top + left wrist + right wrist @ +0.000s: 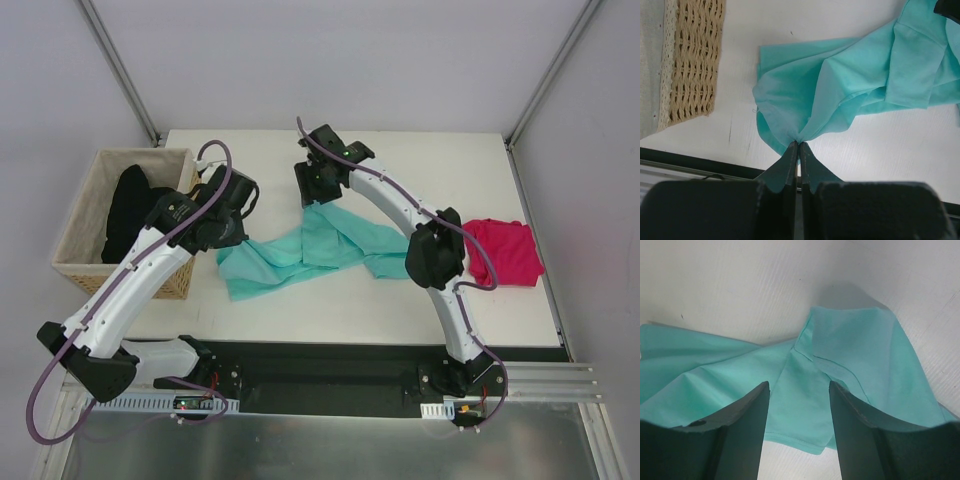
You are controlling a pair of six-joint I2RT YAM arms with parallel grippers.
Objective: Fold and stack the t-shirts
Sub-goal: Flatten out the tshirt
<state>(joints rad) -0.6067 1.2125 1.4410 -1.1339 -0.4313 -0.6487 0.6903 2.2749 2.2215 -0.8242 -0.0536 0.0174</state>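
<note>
Little of the task is judged done. Nearest the arm bases, at the lower centre of the top view, the teal-mint t-shirt is seen lying crumpled and unfolded on the table, drawn out between the two arms. Its lower-left end is pinched by the left gripper, whose fingers are pressed together on a gathered point of cloth. At the right of the frame the magenta-pink t-shirt is laid well apart as a compact heap; whether it is properly folded cannot be told. Farther up, the right gripper is poised over the upper end of the teal-mint t-shirt, fingers spread and nothing clamped. Folding the teal-mint t-shirt and stacking the two are judged not yet done.

The pinch is shown plainly only in the left wrist view, and the spread fingers only in the right wrist view. The magenta-pink t-shirt, and the dark cloth inside the wicker basket at the left, are shown only from above.
</note>
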